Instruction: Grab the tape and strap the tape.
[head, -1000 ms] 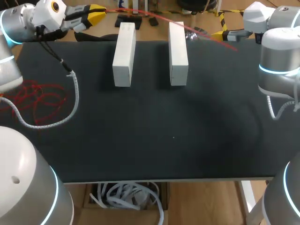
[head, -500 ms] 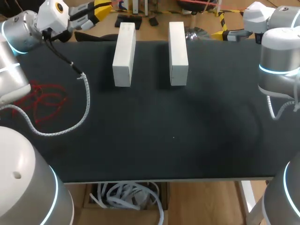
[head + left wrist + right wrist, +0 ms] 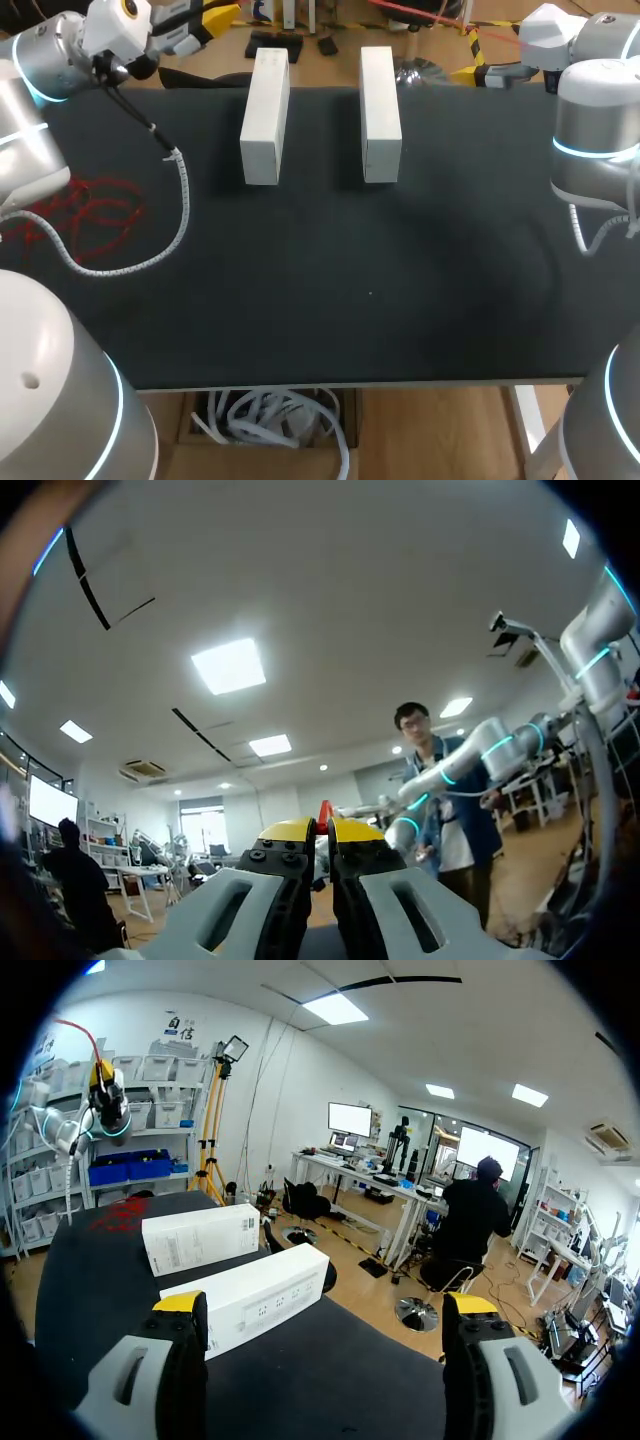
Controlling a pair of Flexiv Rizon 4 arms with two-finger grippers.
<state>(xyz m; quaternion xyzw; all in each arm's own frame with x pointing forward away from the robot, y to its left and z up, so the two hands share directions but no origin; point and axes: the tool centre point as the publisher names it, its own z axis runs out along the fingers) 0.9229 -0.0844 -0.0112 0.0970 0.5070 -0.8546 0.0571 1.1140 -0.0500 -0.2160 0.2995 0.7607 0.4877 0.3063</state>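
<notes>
- Since 1.0 s ago: the left gripper point(image 3: 213, 16) has drawn further back past the far table edge. The red tape strand point(image 3: 420, 10), then slung low over the far end of the right white box point(image 3: 380, 115), now runs higher, beyond the table
- Left gripper: fingers pressed together, with a red sliver pinched between the tips in its wrist view. Judged clamped on the strand and held high to pull it taut
- Right gripper point(image 3: 326, 1308): fingers wide apart with nothing between them, by the far right corner. Likely waiting to take the strand
- Right white box and left white box point(image 3: 265, 115) lie parallel and apart on the far side of the mat point(image 3: 400, 300). Probably the load to strap
- Red tape tangle point(image 3: 92, 212) rests on the mat's left side
- Not resolved: where the strand ends, and whether tangle and strand join. The left wrist view shows no table
</notes>
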